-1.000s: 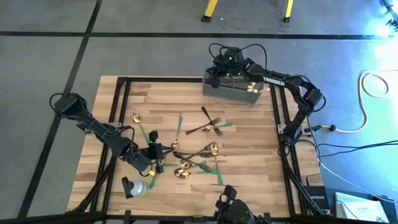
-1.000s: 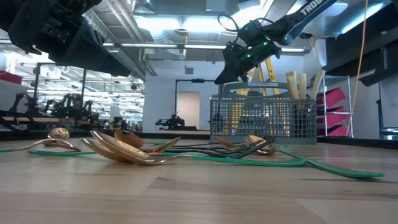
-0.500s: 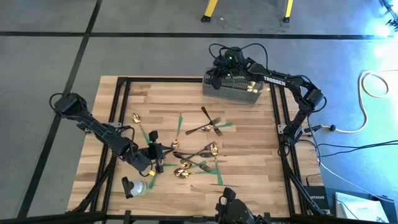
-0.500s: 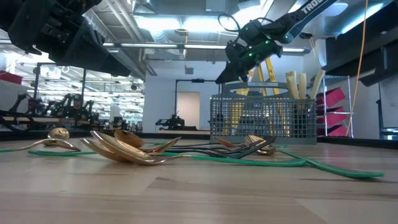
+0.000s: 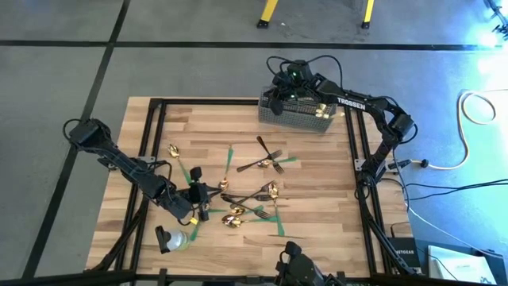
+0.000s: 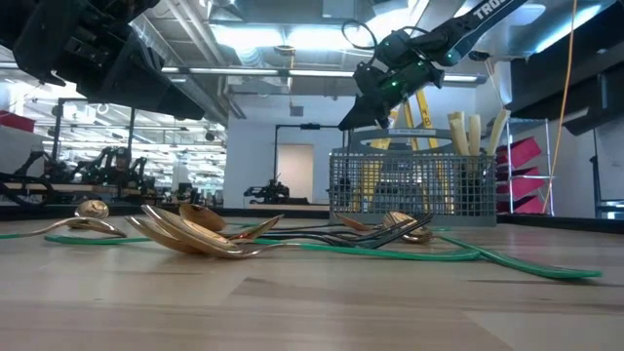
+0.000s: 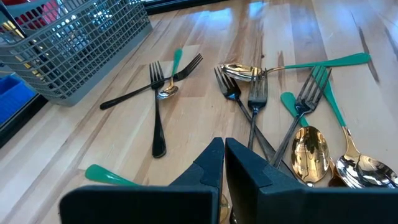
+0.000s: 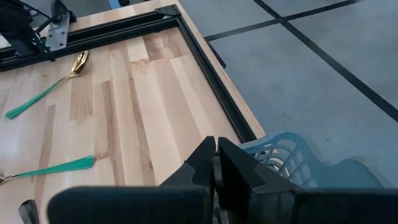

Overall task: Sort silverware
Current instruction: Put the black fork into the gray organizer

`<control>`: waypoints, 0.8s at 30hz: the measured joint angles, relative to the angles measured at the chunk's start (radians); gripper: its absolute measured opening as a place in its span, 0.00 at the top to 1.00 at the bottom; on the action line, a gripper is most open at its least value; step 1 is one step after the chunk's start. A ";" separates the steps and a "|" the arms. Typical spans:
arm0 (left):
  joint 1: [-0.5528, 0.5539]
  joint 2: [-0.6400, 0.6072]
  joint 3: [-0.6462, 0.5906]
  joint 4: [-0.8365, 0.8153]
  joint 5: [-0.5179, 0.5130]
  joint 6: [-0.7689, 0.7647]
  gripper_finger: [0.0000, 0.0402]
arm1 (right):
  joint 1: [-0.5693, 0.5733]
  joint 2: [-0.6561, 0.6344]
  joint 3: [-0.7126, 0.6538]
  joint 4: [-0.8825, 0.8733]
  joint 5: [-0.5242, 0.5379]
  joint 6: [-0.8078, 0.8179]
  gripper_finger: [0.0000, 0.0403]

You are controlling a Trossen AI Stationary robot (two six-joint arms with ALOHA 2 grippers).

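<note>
Jaws pressed together and empty on both grippers, the left gripper [image 5: 208, 193] hangs nearest the forks [image 7: 249, 102] scattered just ahead, while the right gripper [image 5: 279, 97] hovers over the basket [image 5: 305, 119].

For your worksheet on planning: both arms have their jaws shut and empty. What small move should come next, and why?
Probably the left gripper should open its jaws and lower toward the forks just ahead of it. It hangs over the pile of loose cutlery, while the right gripper sits by the mesh basket, far from any piece.
</note>
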 joint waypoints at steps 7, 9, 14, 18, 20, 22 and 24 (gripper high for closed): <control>0.000 0.000 0.000 0.000 0.000 0.000 1.00 | 0.000 0.001 -0.001 -0.009 0.010 -0.039 1.00; 0.000 0.000 0.000 0.000 0.000 0.000 1.00 | 0.001 0.001 -0.001 -0.011 0.012 -0.041 1.00; 0.000 0.000 0.000 0.000 0.000 0.000 1.00 | 0.001 0.001 -0.001 -0.016 0.012 -0.045 1.00; 0.000 0.000 0.000 0.000 0.000 0.001 1.00 | 0.001 0.000 0.000 -0.027 0.012 -0.050 1.00; 0.000 0.000 0.000 0.000 0.000 0.001 1.00 | 0.001 0.000 0.000 -0.037 0.013 -0.055 1.00; 0.000 0.000 0.000 0.000 0.000 0.000 1.00 | 0.001 0.000 0.000 -0.045 0.014 -0.060 1.00; 0.000 0.000 0.000 0.000 0.000 0.000 1.00 | 0.001 -0.001 0.000 -0.048 0.014 -0.060 1.00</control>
